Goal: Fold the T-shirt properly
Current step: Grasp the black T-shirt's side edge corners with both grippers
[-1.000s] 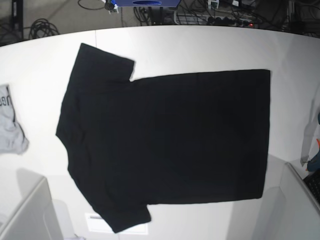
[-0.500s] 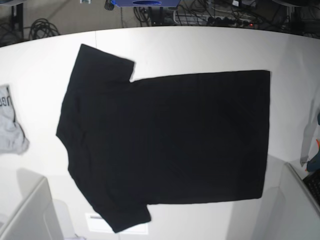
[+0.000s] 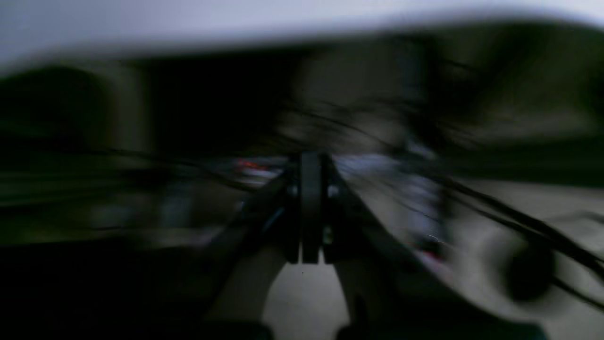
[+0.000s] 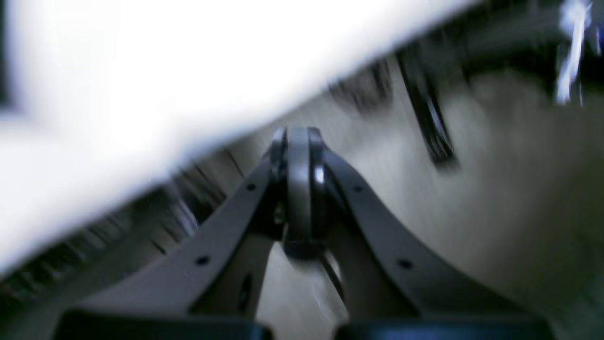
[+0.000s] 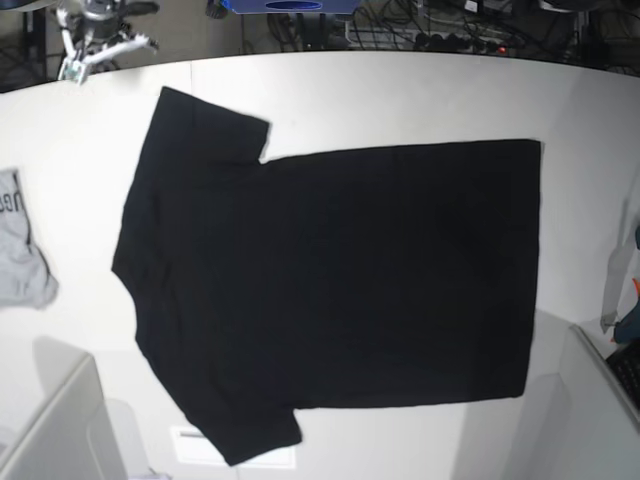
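The black T-shirt (image 5: pixel 330 290) lies spread flat on the white table (image 5: pixel 400 100), neck and sleeves to the left, hem to the right. Its print patch does not show. My right gripper (image 5: pixel 95 40) is at the table's far left corner, beyond the upper sleeve and clear of the shirt. In the blurred right wrist view its fingers (image 4: pixel 298 156) are pressed together on nothing, over the table edge and floor. My left gripper (image 3: pixel 310 189) is out of the base view. Its blurred wrist view shows it shut and empty, facing cables off the table.
A small grey garment with dark lettering (image 5: pixel 20 250) lies at the left table edge. Grey bins stand at the front left (image 5: pixel 60 430) and front right (image 5: pixel 600 410). A white label (image 5: pixel 190 445) sits by the lower sleeve. Cables (image 5: pixel 440 30) lie beyond the far edge.
My right gripper has come into the base view at the far left corner of the table. The T-shirt and the grey garment have not moved.
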`<action>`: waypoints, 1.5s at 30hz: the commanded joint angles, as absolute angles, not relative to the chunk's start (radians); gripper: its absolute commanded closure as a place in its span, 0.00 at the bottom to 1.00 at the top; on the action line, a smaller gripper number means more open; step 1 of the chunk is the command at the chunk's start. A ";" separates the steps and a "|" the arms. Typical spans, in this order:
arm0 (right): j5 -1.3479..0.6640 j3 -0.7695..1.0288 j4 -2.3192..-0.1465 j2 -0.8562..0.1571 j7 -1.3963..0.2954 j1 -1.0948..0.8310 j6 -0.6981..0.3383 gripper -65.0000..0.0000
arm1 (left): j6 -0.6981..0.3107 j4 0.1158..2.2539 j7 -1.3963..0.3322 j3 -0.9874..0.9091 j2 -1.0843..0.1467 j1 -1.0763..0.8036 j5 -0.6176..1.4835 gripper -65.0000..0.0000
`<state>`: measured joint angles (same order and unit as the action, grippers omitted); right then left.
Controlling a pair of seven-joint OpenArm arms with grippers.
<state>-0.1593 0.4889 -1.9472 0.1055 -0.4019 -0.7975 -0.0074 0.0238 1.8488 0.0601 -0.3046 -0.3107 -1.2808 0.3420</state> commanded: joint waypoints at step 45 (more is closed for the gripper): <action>-0.659 0.565 -1.600 0.051 -0.823 -0.418 -0.375 1.00 | -0.213 1.621 -0.661 -0.664 -0.216 -0.536 0.888 0.44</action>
<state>-0.7132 0.5655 -1.6012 0.0502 -0.7704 -0.4080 -0.3862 -0.2096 1.6096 -0.6670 -0.6575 -0.2039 -0.5304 0.8734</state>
